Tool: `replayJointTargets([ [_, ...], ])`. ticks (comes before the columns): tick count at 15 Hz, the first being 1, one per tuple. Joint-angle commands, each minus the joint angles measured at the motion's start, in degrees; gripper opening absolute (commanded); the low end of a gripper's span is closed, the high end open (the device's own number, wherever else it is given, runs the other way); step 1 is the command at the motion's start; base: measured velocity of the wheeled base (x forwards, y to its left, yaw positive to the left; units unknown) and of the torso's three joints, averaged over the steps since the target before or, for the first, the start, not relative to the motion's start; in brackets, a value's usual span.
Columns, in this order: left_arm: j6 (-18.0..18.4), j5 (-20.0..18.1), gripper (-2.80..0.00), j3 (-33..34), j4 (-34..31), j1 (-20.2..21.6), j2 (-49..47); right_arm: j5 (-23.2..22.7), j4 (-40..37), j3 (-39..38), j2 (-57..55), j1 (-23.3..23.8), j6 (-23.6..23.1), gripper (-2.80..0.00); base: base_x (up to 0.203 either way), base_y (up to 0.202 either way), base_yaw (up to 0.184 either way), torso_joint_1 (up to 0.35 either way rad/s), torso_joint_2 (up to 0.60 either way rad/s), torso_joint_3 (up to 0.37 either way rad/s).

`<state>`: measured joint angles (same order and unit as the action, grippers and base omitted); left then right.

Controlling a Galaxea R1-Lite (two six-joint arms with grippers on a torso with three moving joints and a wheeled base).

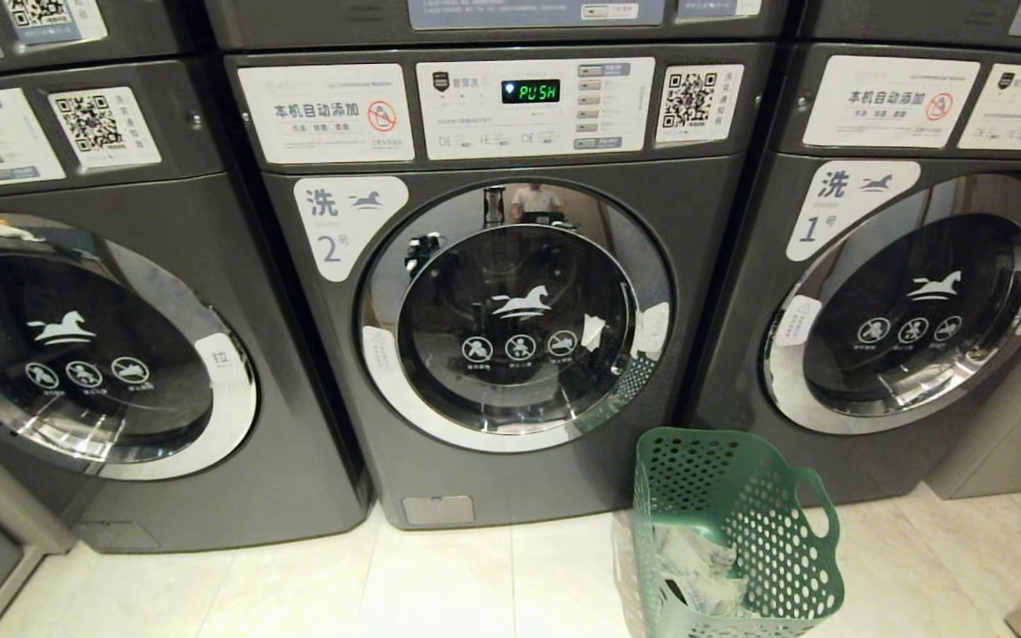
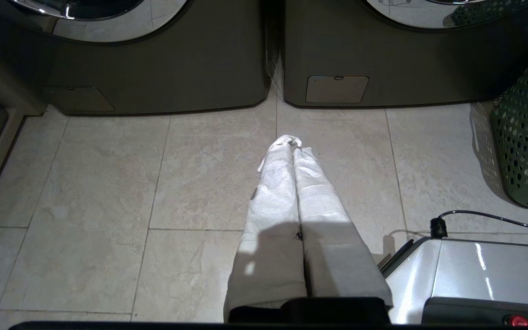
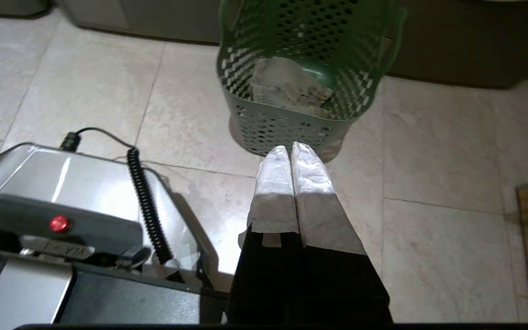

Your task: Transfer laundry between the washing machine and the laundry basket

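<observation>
Nearest you, both claws are hanging low over the tiled floor (image 2: 108, 206), on either side of the robot's silver base (image 3: 85, 183). The left gripper (image 2: 293, 143) is resting fully closed, its white-wrapped fingers (image 2: 275, 183) pressed together and gripping nothing. The right gripper (image 3: 290, 147) is likewise pinched tight and empty, pointing at the near wall of the laundry basket (image 1: 776, 532). You are seeing the green basket standing on the floor with pale crumpled laundry (image 1: 697, 567) lying inside it. Just behind the basket, toward its left, the washing machine (image 1: 510, 292) marked 2 is sitting with its round door (image 1: 518, 319) closed and its display (image 1: 530, 91) reading PUSH. Two more machines are flanking it.
</observation>
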<state>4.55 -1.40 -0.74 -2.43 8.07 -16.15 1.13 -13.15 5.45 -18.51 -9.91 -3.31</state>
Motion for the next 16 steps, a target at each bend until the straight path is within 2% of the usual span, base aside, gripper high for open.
replayJointTargets([
  [1,0.20,0.00,-2.80,0.04,-0.04,0.02,-0.11,-0.27,-0.69,-0.06,1.49,5.56,-1.47,-2.80,0.000,0.000,0.000,0.000,0.00,0.000],
  [6,0.46,-0.18,-2.80,-0.05,-0.04,0.02,-0.11,-1.18,4.32,-1.84,18.25,9.62,-3.21,-2.80,0.000,0.000,0.000,0.000,0.00,0.000],
  [7,0.53,-0.16,-2.80,0.02,-0.04,0.02,-0.11,-1.38,4.97,-2.11,18.42,10.08,-4.34,-2.80,0.000,0.000,0.000,0.000,0.00,0.000],
  [10,0.20,-0.09,-2.80,0.04,-0.04,0.02,-0.11,-1.40,6.73,-2.86,18.42,10.09,-3.81,-2.80,0.000,0.000,0.000,0.000,0.00,0.000],
  [13,0.20,0.00,-2.80,0.04,-0.04,0.02,-0.11,-1.40,13.51,-5.41,18.42,10.09,-3.75,-2.80,0.000,0.000,0.000,0.000,0.00,0.000],
  [16,0.20,0.00,-2.80,0.04,-0.04,0.02,-0.11,-1.40,13.24,-5.45,18.42,10.09,-3.81,-2.80,0.000,0.000,0.000,0.000,0.00,0.000],
])
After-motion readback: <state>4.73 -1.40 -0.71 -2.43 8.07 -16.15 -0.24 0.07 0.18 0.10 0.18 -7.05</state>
